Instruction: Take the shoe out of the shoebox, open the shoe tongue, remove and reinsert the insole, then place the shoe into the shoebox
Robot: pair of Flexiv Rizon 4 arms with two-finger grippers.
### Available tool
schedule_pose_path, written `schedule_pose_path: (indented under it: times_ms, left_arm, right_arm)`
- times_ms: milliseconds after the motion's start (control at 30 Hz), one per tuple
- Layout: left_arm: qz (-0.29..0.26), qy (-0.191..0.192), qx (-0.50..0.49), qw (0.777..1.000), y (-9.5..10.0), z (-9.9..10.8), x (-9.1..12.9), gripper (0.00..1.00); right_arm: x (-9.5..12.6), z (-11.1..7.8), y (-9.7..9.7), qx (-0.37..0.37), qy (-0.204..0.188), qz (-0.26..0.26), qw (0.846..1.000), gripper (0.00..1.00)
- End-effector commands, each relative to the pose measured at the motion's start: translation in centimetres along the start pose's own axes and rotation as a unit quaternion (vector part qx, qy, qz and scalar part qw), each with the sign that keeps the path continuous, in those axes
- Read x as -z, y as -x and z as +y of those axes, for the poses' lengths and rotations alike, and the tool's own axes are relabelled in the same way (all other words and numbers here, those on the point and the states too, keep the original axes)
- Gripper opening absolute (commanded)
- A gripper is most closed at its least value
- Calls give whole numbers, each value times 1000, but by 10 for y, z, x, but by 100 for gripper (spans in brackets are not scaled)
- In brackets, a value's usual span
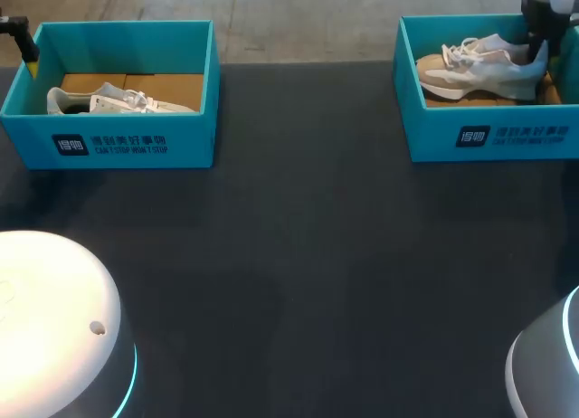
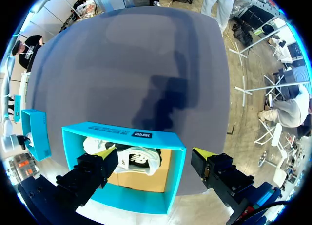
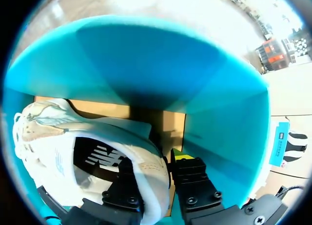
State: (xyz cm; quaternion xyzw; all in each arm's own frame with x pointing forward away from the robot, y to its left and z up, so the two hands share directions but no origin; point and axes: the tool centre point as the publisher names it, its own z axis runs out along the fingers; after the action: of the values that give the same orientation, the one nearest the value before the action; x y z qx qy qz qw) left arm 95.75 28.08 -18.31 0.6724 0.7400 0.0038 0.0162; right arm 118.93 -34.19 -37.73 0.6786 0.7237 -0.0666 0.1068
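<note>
White shoe (image 3: 51, 159), heel pinched in right gripper (image 3: 155, 162), inside teal shoebox (image 3: 146, 59)

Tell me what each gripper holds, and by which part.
Right gripper pinches a shoe by its heel collar; left gripper is open, holding nothing.

Matt card, soft cloth, dull tabletop.
The left shoebox (image 1: 109, 142) and right shoebox (image 1: 488, 133) are smooth matt teal card with plain brown card floors; the right sneaker (image 1: 479, 70) shows pale mesh cloth and suede-like panels; the table (image 1: 298, 255) is dark and matt.
</note>
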Motion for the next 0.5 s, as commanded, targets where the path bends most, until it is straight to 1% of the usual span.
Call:
schedule_pose_path:
  times_ms: [33,500]
  left_arm:
    - [1,1,0,1000,0,-1,0,100]
    - [1,1,0,1000,0,-1,0,100]
  right_arm:
    - [12,-3,2,-2,4,-2,1000,0]
    - [46,-23,14,1,15,-13,1000,0]
